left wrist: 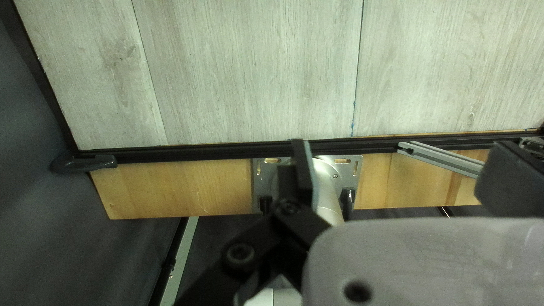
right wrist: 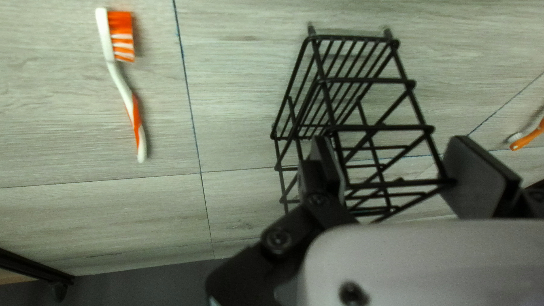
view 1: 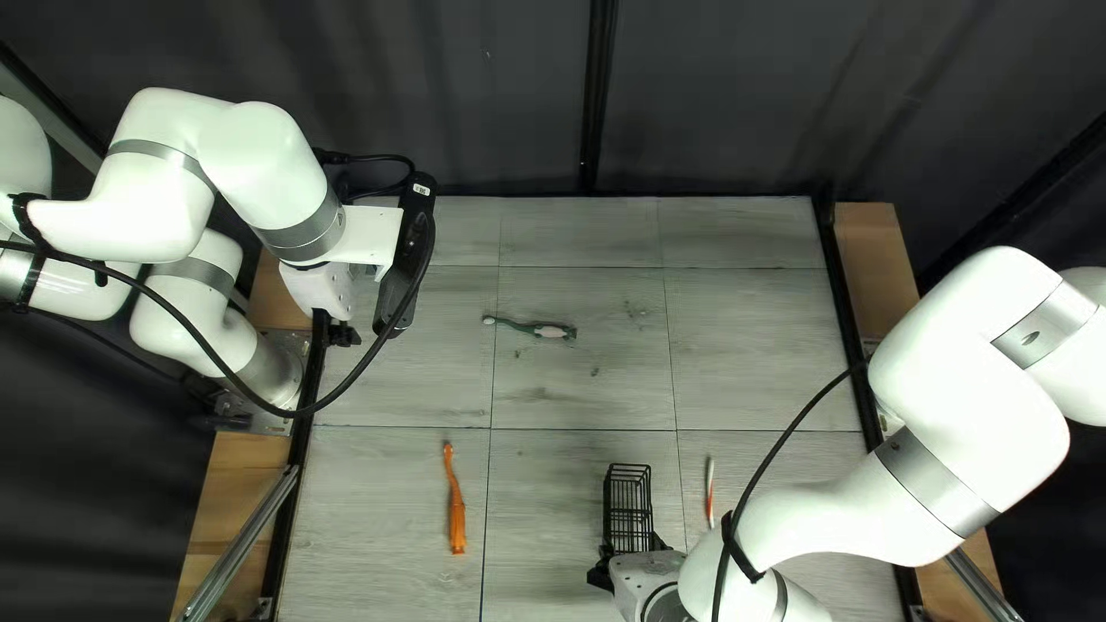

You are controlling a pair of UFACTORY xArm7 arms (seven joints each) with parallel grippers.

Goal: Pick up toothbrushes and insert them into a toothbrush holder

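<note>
The left gripper hangs at the table's left edge, away from every toothbrush; in its wrist view the left gripper is open and holds nothing. Near the front edge, the right gripper meets the black wire holder. Seen from its wrist, the right gripper has a finger against each side of the wire holder. A green toothbrush lies mid-table, an orange toothbrush at front left. The white-and-orange toothbrush lies right of the holder; its bristles show beside the holder as the white-and-orange toothbrush.
A black rail borders the table on the right, with a wooden board outside it. My right arm reaches low over the front right corner. A dark cable loops from my left arm over the left edge.
</note>
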